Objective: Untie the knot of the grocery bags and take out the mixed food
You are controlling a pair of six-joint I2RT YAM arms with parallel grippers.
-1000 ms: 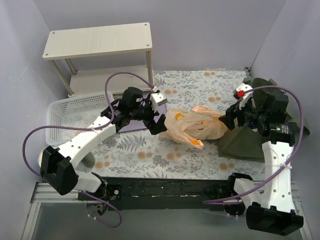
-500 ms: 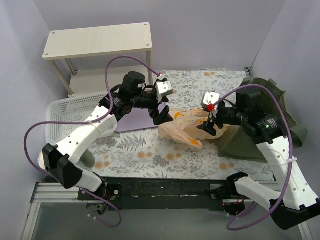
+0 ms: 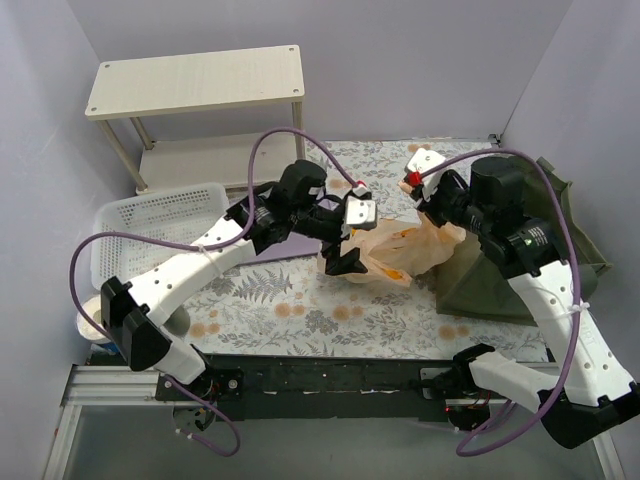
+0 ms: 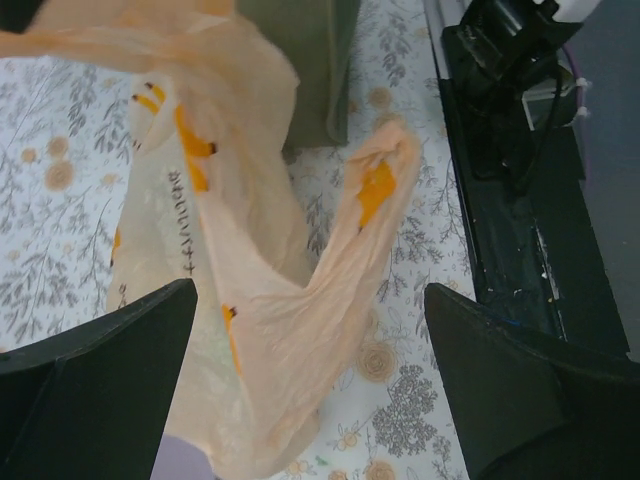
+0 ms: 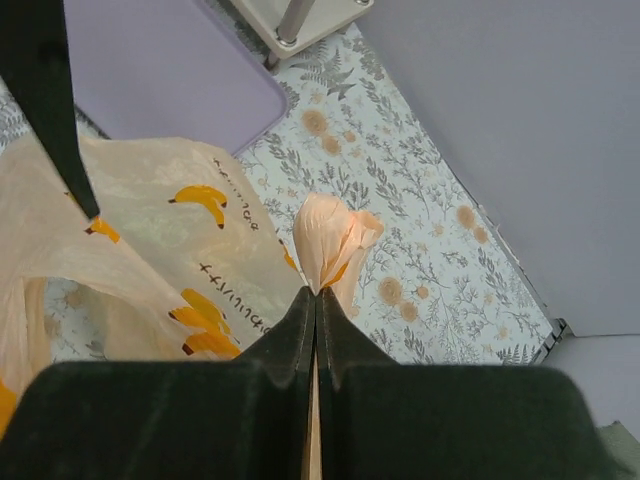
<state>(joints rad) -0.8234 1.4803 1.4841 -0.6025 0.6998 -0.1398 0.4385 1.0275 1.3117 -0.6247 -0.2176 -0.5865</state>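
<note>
- The thin, crinkly, translucent peach-orange plastic grocery bag with orange banana print is seen on the floral table cover, right of centre, just left of the olive-green fabric tote.
- The left gripper is spread wide at the bag's near-left edge, with the bag seen between its fingers; contact cannot be made out.
- The right gripper is pinched tight on a bunched handle tip at the bag's far-right side.
- Whether that bunch is the knot cannot be told.
- The contents are hidden by the crumpled film; no food can be identified.
- The tote is partly covered by the right arm.
- A lilac mat is largely hidden under the left arm.
</note>
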